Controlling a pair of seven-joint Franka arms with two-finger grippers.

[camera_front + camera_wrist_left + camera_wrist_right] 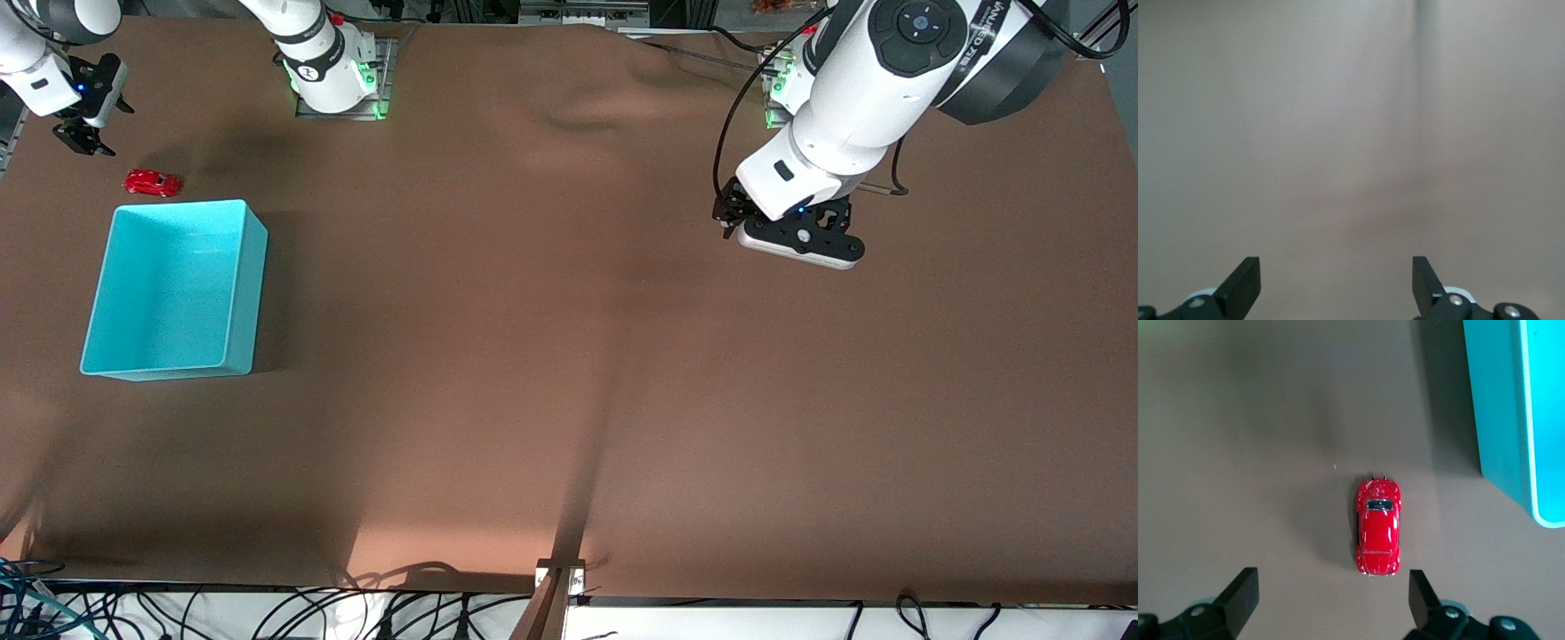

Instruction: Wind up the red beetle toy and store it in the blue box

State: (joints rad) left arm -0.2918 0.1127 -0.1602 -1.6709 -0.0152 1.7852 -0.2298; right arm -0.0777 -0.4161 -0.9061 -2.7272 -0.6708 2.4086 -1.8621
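Blue box (pixel 169 369) by red beetle toy (pixel 152 183), right pincer (pixel 83 138) spread above, left pincer (pixel 742 218) spread, waiting.

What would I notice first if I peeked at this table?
The big blue box pops out, sitting open toward the right arm's end of the table. Just beside it, farther from the front camera, sits the tiny red beetle toy on the brown table. The right hand hangs open just above the toy, while the left hand waits open over bare table at the other end.
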